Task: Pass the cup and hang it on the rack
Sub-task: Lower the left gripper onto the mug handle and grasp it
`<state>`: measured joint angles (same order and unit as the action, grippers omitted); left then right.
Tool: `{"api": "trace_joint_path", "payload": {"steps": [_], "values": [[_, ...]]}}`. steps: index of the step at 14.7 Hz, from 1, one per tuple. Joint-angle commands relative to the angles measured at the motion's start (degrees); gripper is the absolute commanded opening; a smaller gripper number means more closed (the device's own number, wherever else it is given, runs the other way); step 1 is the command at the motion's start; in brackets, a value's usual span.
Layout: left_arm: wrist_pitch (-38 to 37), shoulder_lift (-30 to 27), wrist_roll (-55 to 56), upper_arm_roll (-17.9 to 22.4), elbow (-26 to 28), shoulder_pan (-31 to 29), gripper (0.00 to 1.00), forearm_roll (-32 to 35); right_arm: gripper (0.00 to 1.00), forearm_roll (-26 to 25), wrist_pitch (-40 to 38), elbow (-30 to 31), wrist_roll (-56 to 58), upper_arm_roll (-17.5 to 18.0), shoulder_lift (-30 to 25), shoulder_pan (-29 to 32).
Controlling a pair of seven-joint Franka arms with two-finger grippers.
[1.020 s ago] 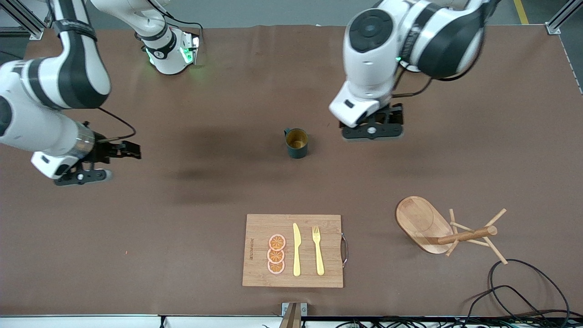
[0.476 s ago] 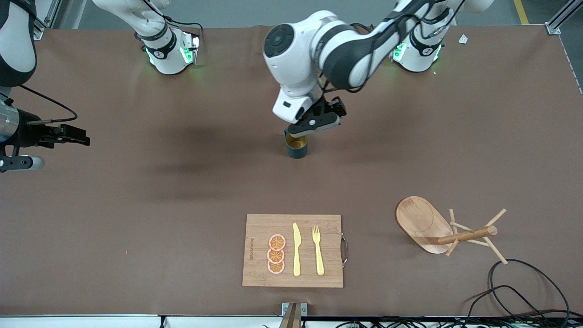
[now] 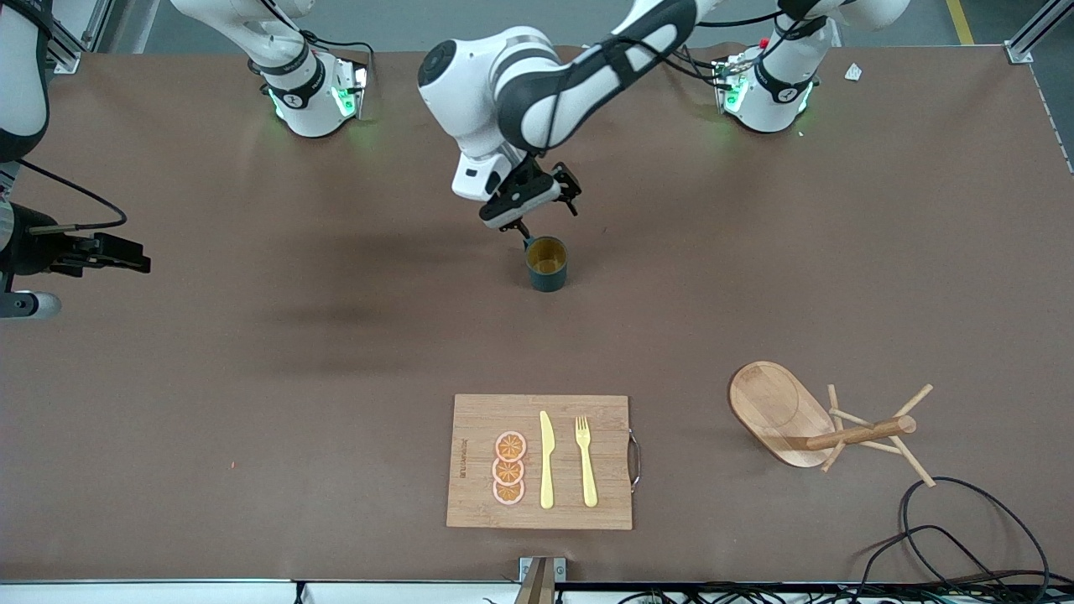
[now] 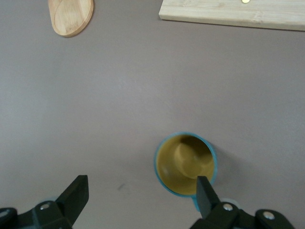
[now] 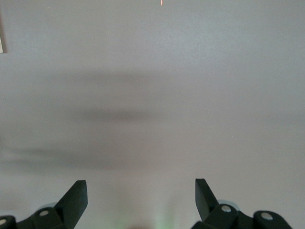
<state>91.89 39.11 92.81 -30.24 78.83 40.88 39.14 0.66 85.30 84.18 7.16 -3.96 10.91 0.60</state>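
Note:
The cup [image 3: 546, 262] is a dark teal mug with a yellowish inside, standing upright at the table's middle. My left gripper [image 3: 520, 220] is open, well above the cup's rim on its handle side. In the left wrist view the cup [image 4: 186, 163] lies by one finger [image 4: 206, 191], mostly within the open gap of the left gripper [image 4: 141, 195]. The rack [image 3: 805, 424], a light wooden mug tree with an oval base, stands nearer the front camera toward the left arm's end. My right gripper [image 3: 29, 304] waits open and empty over bare table at the right arm's end; the right wrist view shows it [image 5: 140, 195] the same.
A wooden cutting board [image 3: 541, 461] with orange slices, a yellow knife and a yellow fork lies near the front edge. Black cables [image 3: 965, 537] coil by the rack at the front corner. The board's edge [image 4: 233, 12] and the rack's base [image 4: 71, 16] show in the left wrist view.
My left arm has swung from the left arm's side toward the cup and lowered its open gripper partway, still well above the rim. My right arm has drawn back toward its own end of the table.

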Motion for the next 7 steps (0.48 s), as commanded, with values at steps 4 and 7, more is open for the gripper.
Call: {"api": "trace_joint_path", "payload": {"steps": [4, 7], "values": [[-0.84, 6.40, 19.22, 0.80, -1.40, 7.36, 0.97, 10.84, 1.00, 0.39, -1.19, -1.21, -0.31, 1.23, 0.26, 0.89], [-0.84, 10.97, 24.52, 0.80, -1.40, 10.00, 0.90, 18.15, 1.00, 0.56, -2.69, -1.30, -0.13, 1.23, 0.08, 1.68]]}}
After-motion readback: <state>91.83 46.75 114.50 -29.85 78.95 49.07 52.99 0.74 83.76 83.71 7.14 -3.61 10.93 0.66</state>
